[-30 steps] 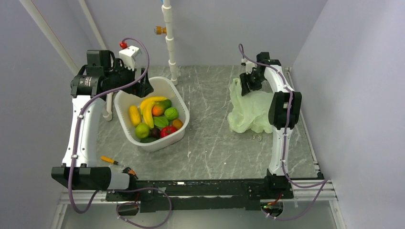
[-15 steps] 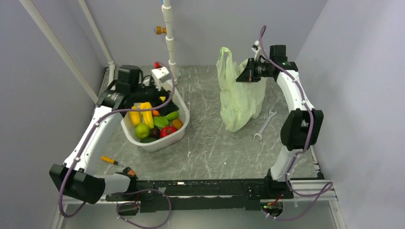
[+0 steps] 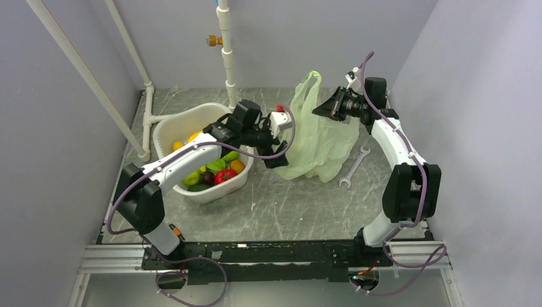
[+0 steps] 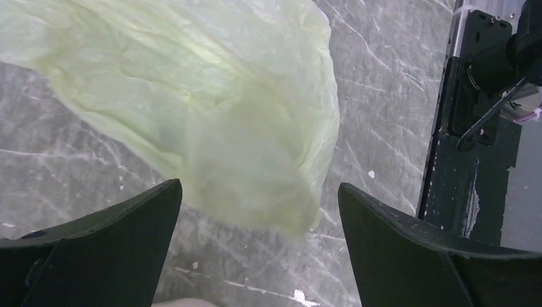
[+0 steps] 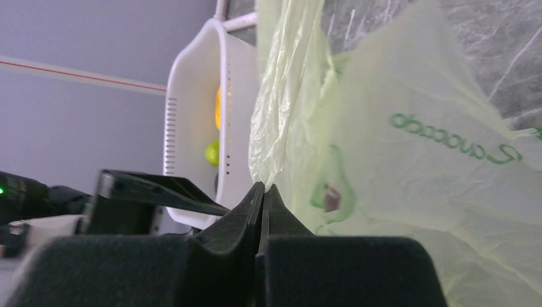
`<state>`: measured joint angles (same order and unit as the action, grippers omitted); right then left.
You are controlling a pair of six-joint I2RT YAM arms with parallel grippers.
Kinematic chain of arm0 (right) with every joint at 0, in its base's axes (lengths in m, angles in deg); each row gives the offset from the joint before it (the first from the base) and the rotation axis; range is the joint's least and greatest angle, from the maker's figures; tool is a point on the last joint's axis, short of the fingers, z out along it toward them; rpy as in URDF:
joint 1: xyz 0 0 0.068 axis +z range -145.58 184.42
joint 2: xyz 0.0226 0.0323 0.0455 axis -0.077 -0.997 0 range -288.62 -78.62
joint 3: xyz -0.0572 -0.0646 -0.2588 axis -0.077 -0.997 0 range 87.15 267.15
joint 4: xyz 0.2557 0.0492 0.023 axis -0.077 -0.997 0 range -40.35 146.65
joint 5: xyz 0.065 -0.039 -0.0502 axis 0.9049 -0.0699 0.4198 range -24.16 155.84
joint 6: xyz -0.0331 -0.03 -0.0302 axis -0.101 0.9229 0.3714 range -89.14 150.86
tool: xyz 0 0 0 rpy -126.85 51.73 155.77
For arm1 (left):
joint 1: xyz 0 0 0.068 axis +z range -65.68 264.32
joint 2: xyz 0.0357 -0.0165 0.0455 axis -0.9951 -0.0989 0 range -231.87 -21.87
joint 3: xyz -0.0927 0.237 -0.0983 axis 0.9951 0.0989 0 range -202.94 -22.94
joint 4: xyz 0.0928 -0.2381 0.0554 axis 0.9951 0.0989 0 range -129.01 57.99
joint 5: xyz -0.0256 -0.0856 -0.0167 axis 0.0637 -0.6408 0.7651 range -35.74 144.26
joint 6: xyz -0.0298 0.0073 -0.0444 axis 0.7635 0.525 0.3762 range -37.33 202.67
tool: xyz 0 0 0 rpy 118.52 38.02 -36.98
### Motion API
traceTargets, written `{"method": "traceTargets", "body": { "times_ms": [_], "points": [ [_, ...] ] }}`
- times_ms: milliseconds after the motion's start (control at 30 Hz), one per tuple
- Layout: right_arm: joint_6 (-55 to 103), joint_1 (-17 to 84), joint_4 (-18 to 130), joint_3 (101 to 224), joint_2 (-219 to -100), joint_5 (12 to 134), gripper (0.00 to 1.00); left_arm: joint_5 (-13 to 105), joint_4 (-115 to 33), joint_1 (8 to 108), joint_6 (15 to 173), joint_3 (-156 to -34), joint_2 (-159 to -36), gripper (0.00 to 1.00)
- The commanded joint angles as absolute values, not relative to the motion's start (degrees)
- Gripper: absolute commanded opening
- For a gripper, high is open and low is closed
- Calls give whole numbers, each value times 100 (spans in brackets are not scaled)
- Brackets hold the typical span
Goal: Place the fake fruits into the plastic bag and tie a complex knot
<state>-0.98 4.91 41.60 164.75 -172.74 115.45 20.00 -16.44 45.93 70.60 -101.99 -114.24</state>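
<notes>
The pale-green plastic bag [image 3: 319,142] hangs from my right gripper [image 3: 324,110], which is shut on its upper edge; one handle loop [image 3: 310,77] stands up and the bag's bottom rests on the table. In the right wrist view the jaws [image 5: 263,187] pinch the bunched bag edge [image 5: 281,96]. My left gripper [image 3: 278,157] is open and empty, at mid-height beside the bag's left side. In the left wrist view the bag [image 4: 211,109] lies just ahead of the spread fingers [image 4: 115,236]. The fake fruits [image 3: 220,171] lie in the white basin [image 3: 185,121], partly hidden by the left arm.
A metal wrench [image 3: 353,167] lies on the table right of the bag. A white pipe [image 3: 227,57] stands at the back wall behind the basin. The basin [image 5: 192,128] with yellow and green fruits also shows in the right wrist view.
My left arm swung right from over the basin to the bag's left side. My right gripper rose with the bag's upper edge, while the lower part still rests on the table.
</notes>
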Motion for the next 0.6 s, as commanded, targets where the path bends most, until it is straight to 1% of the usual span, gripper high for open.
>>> {"method": "traceTargets", "body": {
  "times_ms": [0,33,67,100,133,233,333,467,500,533,567],
  "points": [
    [-791,393,5085,16178,-16723,11435,0,2611,-2502,4325,7641,-10186,-11618,99],
    [-760,314,5069,16112,-16673,11427,0,2728,-2426,4325,7668,-10325,-11779,91],
    [-734,281,5032,16052,-16620,11401,0,2795,-2102,4317,7592,-10548,-12017,73],
    [-715,231,5005,15989,-16557,11385,0,2737,-1772,4320,7557,-10932,-12210,53],
    [-673,159,4977,15954,-16522,11383,0,2651,-1432,4339,7510,-11089,-12354,45],
    [-417,-148,4641,15925,-16453,11318,0,2181,-1034,4395,7323,-11264,-12396,1],
    [137,-723,4193,15998,-16453,11204,0,2038,-1022,4545,7013,-10893,-11972,0],
    [1121,-1560,3633,16127,-16526,10540,0,1757,-703,4700,6109,-10258,-11456,0],
    [1333,-1649,3522,16171,-16590,10544,0,1729,-632,4694,5861,-10130,-11351,0],
    [1646,-1679,3346,16284,-16697,10813,0,1697,-667,4692,5698,-9986,-11268,0],
    [2085,-1672,2870,16504,-16852,11172,0,1679,-766,4684,5596,-9906,-11216,0]
  ]
}}
